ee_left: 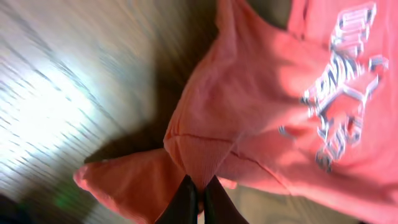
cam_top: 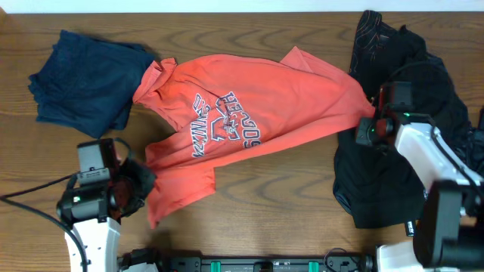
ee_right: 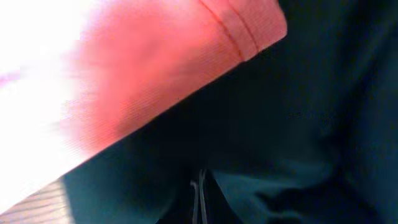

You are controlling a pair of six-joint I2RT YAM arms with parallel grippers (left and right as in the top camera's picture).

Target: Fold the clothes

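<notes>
The coral-red T-shirt [cam_top: 257,113] lies spread and crumpled mid-table, lettering up. My left gripper [cam_top: 136,189] is shut on its lower left edge; the left wrist view shows the jaws [ee_left: 200,196] pinching a fold of the coral fabric [ee_left: 267,93]. My right gripper [cam_top: 368,130] sits at a corner of the shirt's bottom hem, over the black garments [cam_top: 408,68]. In the right wrist view its jaws [ee_right: 199,193] look shut amid black fabric [ee_right: 311,124], with the red bottom hem [ee_right: 186,56] above them. I cannot tell whether they hold cloth. A navy blue garment [cam_top: 87,83] lies at the far left.
The wooden table [cam_top: 287,196] shows bare wood in front of the shirt and between the shirt and the black pile. The black garments reach from the back right down to the front right. A black cable [cam_top: 30,198] runs along the front left.
</notes>
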